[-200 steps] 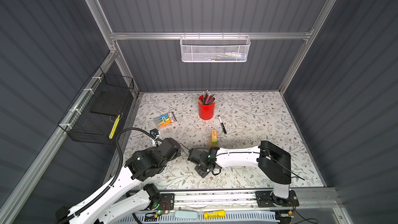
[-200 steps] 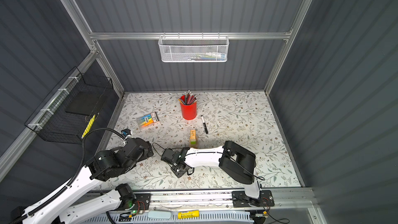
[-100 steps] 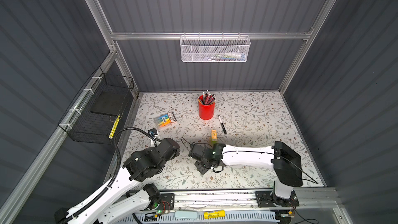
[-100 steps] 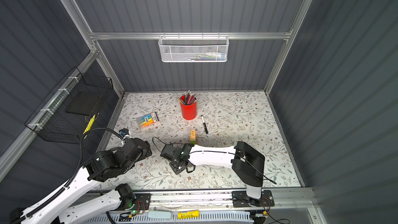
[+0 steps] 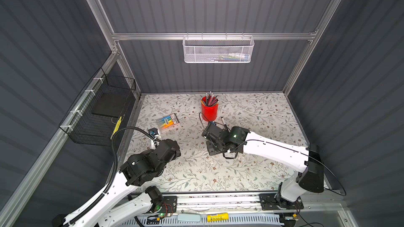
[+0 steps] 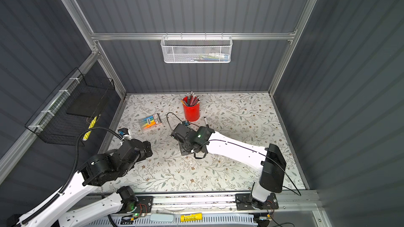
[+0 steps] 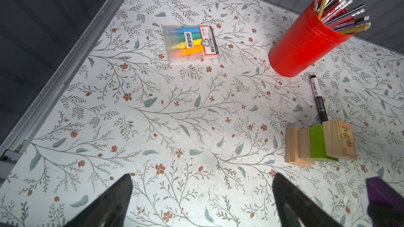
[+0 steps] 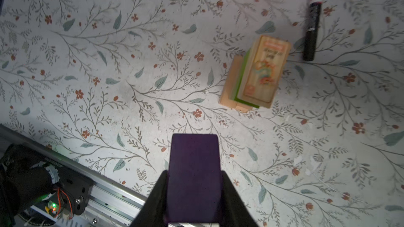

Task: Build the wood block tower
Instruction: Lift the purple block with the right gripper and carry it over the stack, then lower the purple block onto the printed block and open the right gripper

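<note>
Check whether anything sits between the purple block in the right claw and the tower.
Nothing visible does. Only bare table shows between the purple block, shut in the right claw, and the wood block tower; the black marker lies beyond the tower.

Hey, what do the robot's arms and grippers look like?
Both have white links, black joints and small green lights. The left arm carries a thick ribbed black hose, the right arm a thin black cable. The left gripper and right gripper have black tapered fingers.
</note>
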Available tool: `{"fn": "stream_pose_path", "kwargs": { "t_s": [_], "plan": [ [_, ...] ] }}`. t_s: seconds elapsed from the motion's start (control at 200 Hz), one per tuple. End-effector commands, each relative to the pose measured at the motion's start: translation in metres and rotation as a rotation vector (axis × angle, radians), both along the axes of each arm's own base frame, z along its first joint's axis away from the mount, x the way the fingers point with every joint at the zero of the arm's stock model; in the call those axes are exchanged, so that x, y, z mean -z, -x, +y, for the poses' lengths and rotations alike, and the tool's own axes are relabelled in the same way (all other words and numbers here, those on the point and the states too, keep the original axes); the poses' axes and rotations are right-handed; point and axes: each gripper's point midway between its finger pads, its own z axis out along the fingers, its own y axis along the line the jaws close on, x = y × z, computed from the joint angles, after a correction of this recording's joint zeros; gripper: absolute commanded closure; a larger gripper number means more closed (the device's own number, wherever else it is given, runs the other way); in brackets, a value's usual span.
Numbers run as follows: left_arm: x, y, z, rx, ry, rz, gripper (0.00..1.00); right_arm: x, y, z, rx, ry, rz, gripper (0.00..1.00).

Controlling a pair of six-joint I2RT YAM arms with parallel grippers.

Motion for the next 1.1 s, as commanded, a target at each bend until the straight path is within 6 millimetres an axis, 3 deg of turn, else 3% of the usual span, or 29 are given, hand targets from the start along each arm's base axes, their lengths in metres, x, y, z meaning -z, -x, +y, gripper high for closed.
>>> {"fn": "stream_pose_path", "kwargs": {
  "t_s": [0.0, 0.21, 0.505, 1.096],
  "plan": [
    [0.002, -0.01, -0.015, 0.051, 0.001, -0.019, 0.0, -0.007, -0.015, -0.026, 0.105, 0.041, -0.009, 0.74],
    [0.012, -0.023, -0.039, 0.114, -0.006, -0.01, 0.0, -0.002, -0.041, -0.041, 0.186, 0.082, 0.003, 0.75],
    [0.03, -0.033, -0.057, 0.132, 0.005, 0.001, 0.0, 0.016, -0.066, -0.04, 0.234, 0.117, 0.033, 0.76],
    [0.04, -0.034, -0.053, 0.1, -0.015, 0.017, 0.0, 0.035, -0.082, -0.025, 0.225, 0.127, 0.069, 0.76]
  ]
}}
